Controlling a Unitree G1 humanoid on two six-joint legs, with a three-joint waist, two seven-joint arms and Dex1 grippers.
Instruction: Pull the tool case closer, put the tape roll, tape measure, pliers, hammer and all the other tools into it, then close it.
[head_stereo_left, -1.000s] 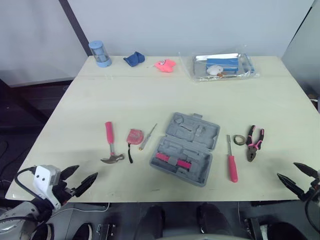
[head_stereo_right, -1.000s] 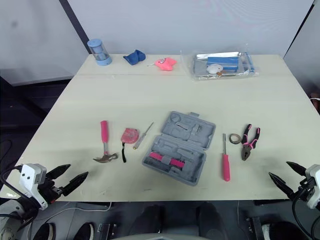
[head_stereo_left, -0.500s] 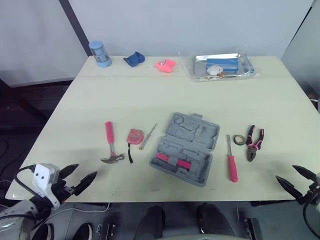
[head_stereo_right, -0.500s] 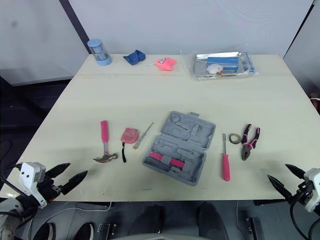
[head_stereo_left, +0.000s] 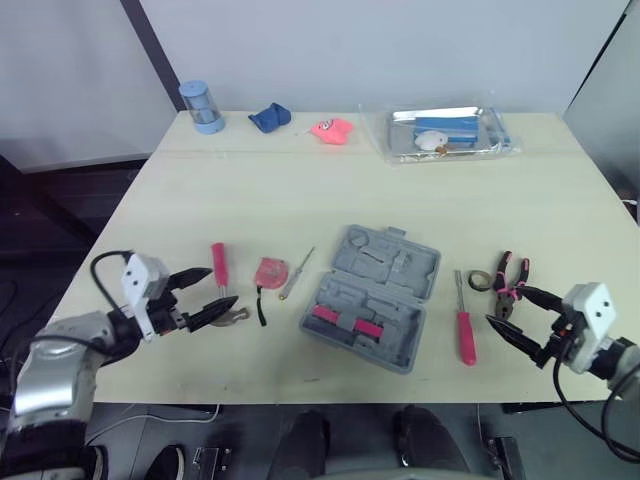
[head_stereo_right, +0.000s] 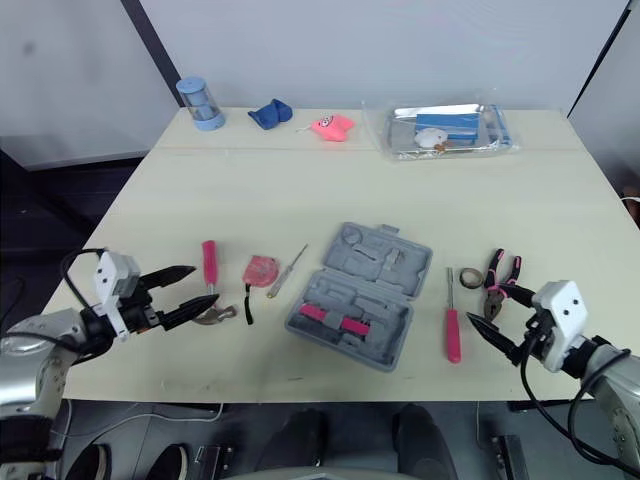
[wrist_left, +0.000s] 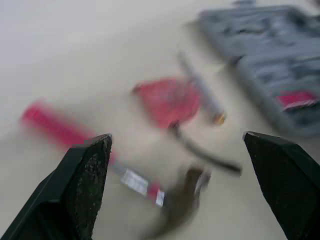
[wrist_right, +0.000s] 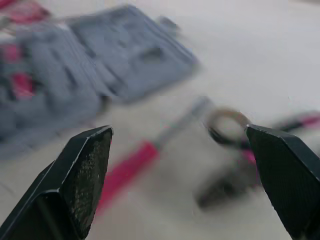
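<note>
Mid desk (head_stereo_left: 300, 190), toward near edge: tool case (head_stereo_left: 372, 297) open, ungripped. Hammer (head_stereo_left: 222, 290), tape measure (head_stereo_left: 269, 272) left of it; tape roll (head_stereo_left: 480, 279), pliers (head_stereo_left: 508, 285) right. Left gripper (head_stereo_left: 223, 287) spread wide at hammer, right gripper (head_stereo_left: 500, 304) wide at pliers. Risk: wide fingers sweep tools; pulling case by lid tips it.

Left arm (head_stereo_left: 50, 362): reaches forward from the robot's near left, forearm angled inward.
Left wrist: carries a white camera block (head_stereo_left: 141, 281) just behind the fingers.
Left gripper (head_stereo_left: 223, 286): two black fingers (wrist_left: 82, 186) spread well apart, tips pointing inward and low.
Right arm (head_stereo_right: 608, 368): reaches forward from the near right, forearm angled inward.
Right wrist: carries a matching white block (head_stereo_left: 588, 304).
Right gripper (head_stereo_left: 499, 304): black fingers (wrist_right: 84, 176) spread well apart, tips pointing inward and low.
</note>
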